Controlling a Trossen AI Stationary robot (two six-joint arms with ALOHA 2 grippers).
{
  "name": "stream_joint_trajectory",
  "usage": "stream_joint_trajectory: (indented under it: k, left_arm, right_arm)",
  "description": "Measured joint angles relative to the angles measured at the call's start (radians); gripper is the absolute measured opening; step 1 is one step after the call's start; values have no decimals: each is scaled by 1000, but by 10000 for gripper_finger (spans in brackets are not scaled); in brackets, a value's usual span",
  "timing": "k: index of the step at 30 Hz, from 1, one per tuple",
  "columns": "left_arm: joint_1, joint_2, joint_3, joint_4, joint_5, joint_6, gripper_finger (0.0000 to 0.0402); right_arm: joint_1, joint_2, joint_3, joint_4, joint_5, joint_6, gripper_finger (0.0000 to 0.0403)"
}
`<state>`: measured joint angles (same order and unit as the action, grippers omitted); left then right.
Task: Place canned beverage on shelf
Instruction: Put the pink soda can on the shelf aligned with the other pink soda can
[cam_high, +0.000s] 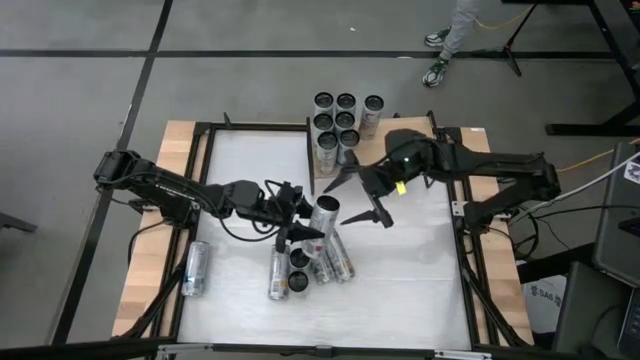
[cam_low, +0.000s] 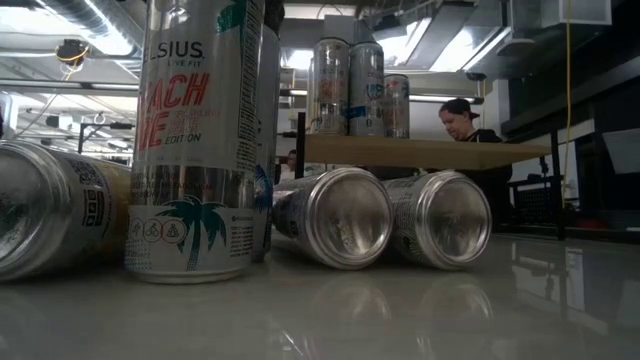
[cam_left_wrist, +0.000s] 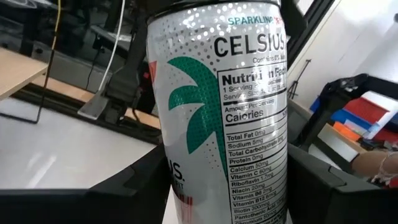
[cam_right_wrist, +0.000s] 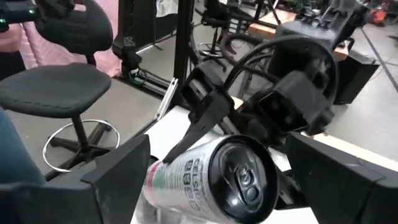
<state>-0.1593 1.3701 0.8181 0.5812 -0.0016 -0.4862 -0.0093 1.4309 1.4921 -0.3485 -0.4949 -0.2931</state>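
I have the left claw (cam_high: 300, 225) clenched round a can (cam_high: 324, 215), which it holds tilted just above the cluster of cans (cam_high: 305, 268) on the desk (cam_high: 420, 290). The shelf (cam_high: 330, 165) sits just beyond that cluster, already carrying several cans. My right claw (cam_high: 365, 200) hangs released beside the held can. I judge the can stiff but thin-walled and slick; take it mid-body, not by the rim.

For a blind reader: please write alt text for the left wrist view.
A silver Celsius can with a green palm print fills the view, shut between the left gripper's dark fingers. Behind it lies the white table.
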Motion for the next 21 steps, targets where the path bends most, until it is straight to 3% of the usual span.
stream_joint_trajectory:
  k: [7,17,21]
  left_arm:
    - [0,0,0,-5,16,1,230]
    - [-1,0,0,-8,22,2,230]
    - [0,0,0,-10,19,2,230]
  right_arm:
    - [-26,62,0,-4,-22,0,363]
    - [-24,138,0,7,-158,-1,363]
    - [-24,138,0,7,-163,0,363]
